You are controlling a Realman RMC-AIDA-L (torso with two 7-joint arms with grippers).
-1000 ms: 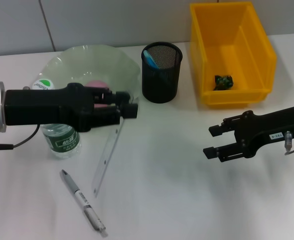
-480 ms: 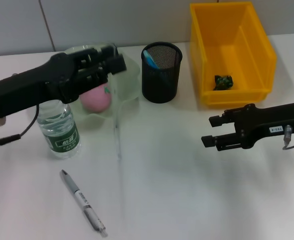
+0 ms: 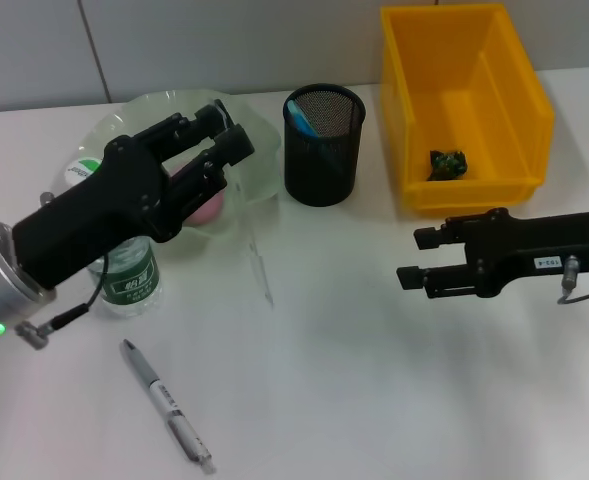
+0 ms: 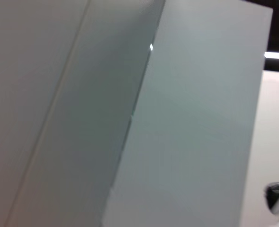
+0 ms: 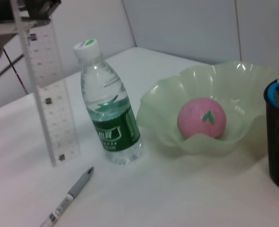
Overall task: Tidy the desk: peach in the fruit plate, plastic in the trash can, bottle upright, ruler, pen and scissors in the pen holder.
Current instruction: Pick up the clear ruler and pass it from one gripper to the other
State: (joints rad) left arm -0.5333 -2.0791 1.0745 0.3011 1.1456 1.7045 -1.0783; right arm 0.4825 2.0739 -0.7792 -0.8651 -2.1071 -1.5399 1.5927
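From the head view, I see the left claw [image 3: 219, 150] has lifted the clear ruler [image 3: 252, 245] off the surface [image 3: 374, 380]: a second ago it was already in the claw, tilted, and now it hangs nearly upright from the closed claw, its lower end clear of the surface and in front of the fruit plate [image 3: 259, 150]. I take this as the carry stage toward the pen holder, which is near and to the right of the ruler. The peach [image 3: 206, 205] sits in the plate, partly hidden by my left arm; the bottle [image 3: 126, 280] stands upright; dark crumpled plastic [image 3: 447, 163] lies in the yellow bin [image 3: 464, 110]; something blue already pokes out of the holder. The pen [image 3: 169, 407] lies on the surface, not yet handled. The right claw [image 3: 414, 258] hovers open and empty in front of the bin, having drifted slightly left.

The left wrist view shows only wall panels, nothing of use.

In the right wrist view the ruler [image 5: 44, 90] hangs vertical with its bottom edge off the surface, beside the bottle [image 5: 108, 109], with the pen [image 5: 68, 198] below, and the peach [image 5: 202, 117] in the plate [image 5: 163, 109].
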